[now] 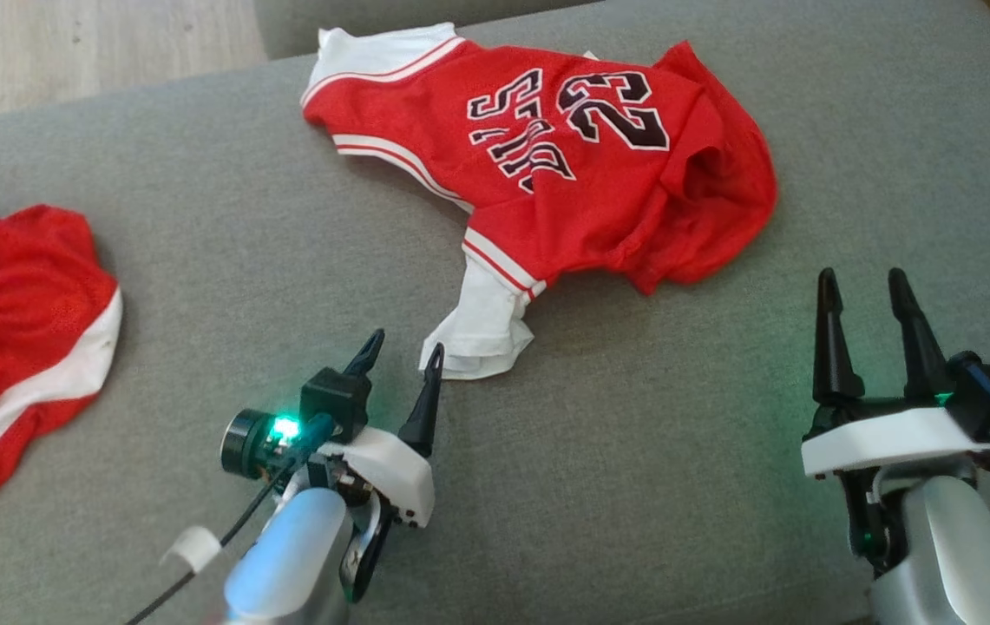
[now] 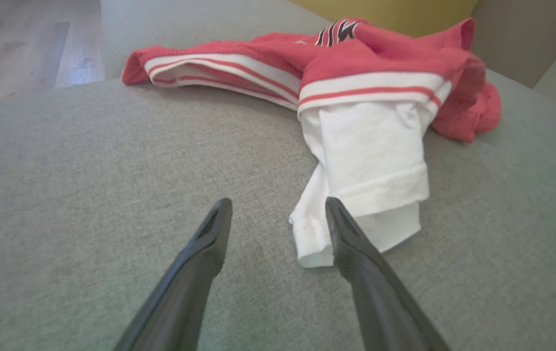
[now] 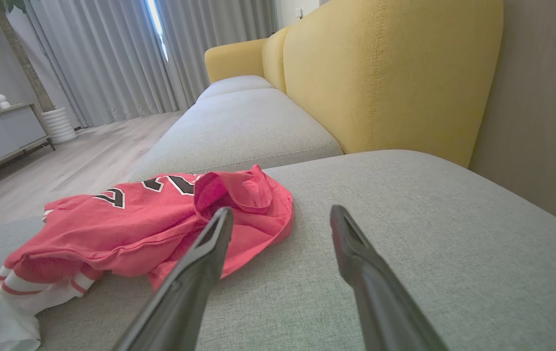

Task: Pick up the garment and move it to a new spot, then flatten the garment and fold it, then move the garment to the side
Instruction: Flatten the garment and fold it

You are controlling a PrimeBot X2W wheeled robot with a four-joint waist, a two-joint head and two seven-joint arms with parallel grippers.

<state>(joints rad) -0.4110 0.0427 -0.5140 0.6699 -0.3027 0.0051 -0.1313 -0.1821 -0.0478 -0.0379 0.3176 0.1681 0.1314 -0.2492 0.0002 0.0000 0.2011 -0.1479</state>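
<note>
The garment [image 1: 564,165] is a red jersey with white sleeves and black number 23, lying crumpled on the grey cushion [image 1: 633,451] at the upper middle. One white sleeve [image 1: 481,325] trails toward me. My left gripper [image 1: 403,347] is open, its tips just at the sleeve's end; in the left wrist view the garment's sleeve [image 2: 370,161] lies by the right finger of the left gripper [image 2: 278,209]. My right gripper [image 1: 863,286] is open, hovering right of and below the jersey's hem; in its own view the right gripper [image 3: 282,214] stands beside the garment [image 3: 151,224].
A second red and white garment [image 1: 17,338] lies at the left edge of the cushion. Wooden floor [image 1: 69,43] lies beyond the cushion's far left edge. A yellow sofa back [image 3: 380,73] rises behind the seat, with another grey cushion [image 3: 239,126] beyond.
</note>
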